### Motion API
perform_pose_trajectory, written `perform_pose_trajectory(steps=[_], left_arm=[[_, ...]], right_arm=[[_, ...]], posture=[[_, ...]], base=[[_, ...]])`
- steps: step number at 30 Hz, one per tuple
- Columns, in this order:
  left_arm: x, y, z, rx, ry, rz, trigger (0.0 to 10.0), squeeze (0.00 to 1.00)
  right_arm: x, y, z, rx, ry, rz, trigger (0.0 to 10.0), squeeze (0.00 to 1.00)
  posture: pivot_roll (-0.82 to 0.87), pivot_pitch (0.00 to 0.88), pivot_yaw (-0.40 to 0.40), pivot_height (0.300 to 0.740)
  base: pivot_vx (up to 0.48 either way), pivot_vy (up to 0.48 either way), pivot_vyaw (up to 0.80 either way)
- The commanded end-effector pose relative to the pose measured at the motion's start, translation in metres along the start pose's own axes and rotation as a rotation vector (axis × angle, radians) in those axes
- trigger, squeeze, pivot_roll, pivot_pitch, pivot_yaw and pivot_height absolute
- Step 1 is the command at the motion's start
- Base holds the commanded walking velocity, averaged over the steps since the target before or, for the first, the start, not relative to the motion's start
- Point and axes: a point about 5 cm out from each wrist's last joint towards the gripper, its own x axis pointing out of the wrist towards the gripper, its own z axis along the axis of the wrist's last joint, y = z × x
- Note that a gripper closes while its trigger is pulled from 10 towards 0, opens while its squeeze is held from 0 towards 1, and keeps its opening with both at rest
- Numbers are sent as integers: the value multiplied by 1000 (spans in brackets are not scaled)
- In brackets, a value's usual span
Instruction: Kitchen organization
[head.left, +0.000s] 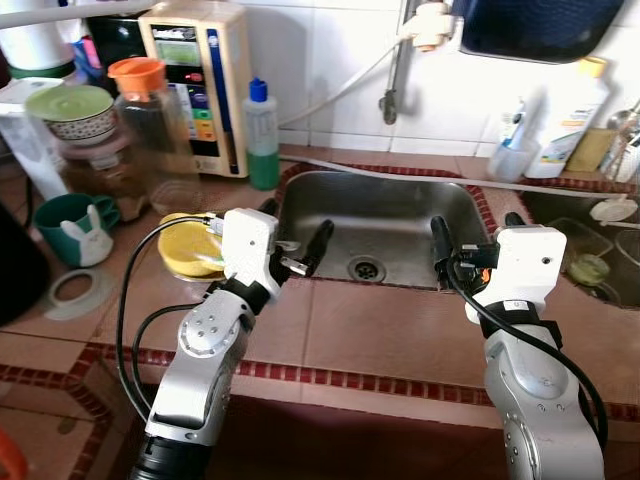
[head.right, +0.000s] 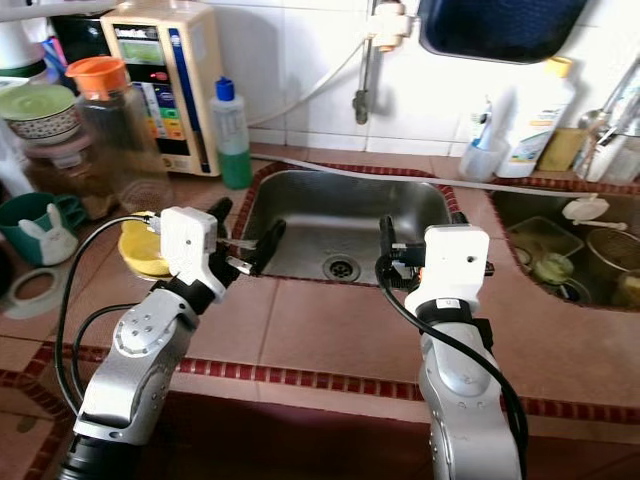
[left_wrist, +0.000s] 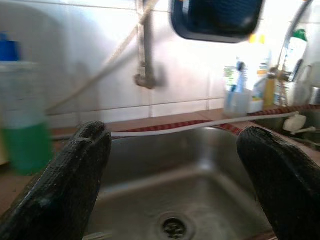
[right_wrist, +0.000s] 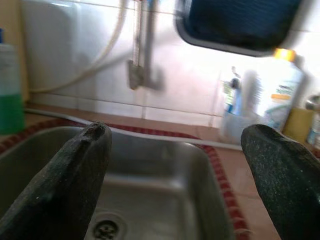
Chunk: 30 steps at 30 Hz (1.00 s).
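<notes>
A tiled counter (head.left: 380, 330) runs across the scene with a steel sink (head.left: 385, 215) set into it, its drain (head.left: 367, 268) close to its near edge. On the far left stand a beige water purifier (head.left: 200, 85), a glass jar with an orange lid (head.left: 140, 110), a green-lidded bowl (head.left: 72, 110) and a green mug with a rabbit face (head.left: 68, 228). A bottle of green liquid with a blue cap (head.left: 262, 135) stands just left of the sink's far corner. A white hose (head.left: 430, 178) lies along the far rim, under a tap pipe (head.left: 397, 70) and a dark blue tray (head.left: 535, 25) on the wall. To the far right are a white bottle with a yellow cap (head.left: 570, 120) and a second basin (head.left: 590, 255) holding dishes.

A yellow bowl (head.left: 188, 245) sits on the counter left of the sink, just left of the left gripper (head.left: 290, 240) and not between its fingers.

The left gripper reaches over the sink's near-left edge, fingers spread apart and empty. The right gripper (head.left: 475, 240) is held over the sink's near-right edge, fingers also wide apart, holding nothing. Both forearms rise from the near edge, pointing away toward the wall.
</notes>
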Motion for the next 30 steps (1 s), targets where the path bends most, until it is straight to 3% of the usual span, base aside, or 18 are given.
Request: perform_pose_trajectory(steps=[1,11,20,30], left_arm=[[3,-2,3,3,-9,-8,10000,0],[2,-2,2,-1,-2,-1,10000,0],[2,1,2,-8,-2,19,10000,0],[0,22,0,136,-3,180,10000,0]], right_arm=[[0,-2,3,-3,-13,-5,10000,0],[-1,-2,2,-3,-9,-3,10000,0],[-1,-1,2,-1,-5,-3,10000,0],[1,0,2,8,-10,18,10000,0]], posture=[[37,0,-4,740],[36,0,-5,740],[39,0,-3,740],[42,0,-4,740]], base=[[0,-398,0],[0,-351,0],[0,0,0],[0,0,0]])
